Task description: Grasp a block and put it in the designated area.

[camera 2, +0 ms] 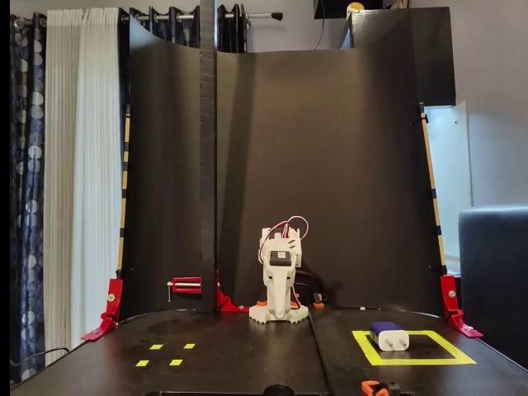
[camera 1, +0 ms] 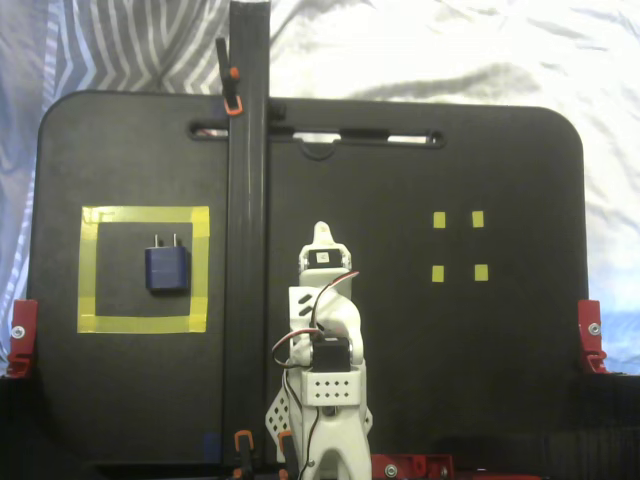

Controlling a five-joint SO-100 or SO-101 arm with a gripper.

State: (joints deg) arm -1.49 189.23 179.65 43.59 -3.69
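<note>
The dark-blue block [camera 1: 167, 268] lies flat inside the designated area [camera 1: 143, 214], a yellow tape square at the board's left in the view from above, with its two metal prongs pointing to the far edge. In the front view the block [camera 2: 388, 334] rests in the same tape square [camera 2: 412, 361] at the right. My white arm [camera 2: 280, 280] is folded over its base at the board's near middle. The gripper [camera 1: 320, 236] points away from the base, holds nothing, and its fingers look closed together. It stands well apart from the block.
Four small yellow tape squares [camera 1: 439, 220] mark the board's right side, seen at the left [camera 2: 156, 346] in the front view. A black strip lies flat between the arm and the tape square. Red clamps [camera 1: 591, 335] hold the board's edges.
</note>
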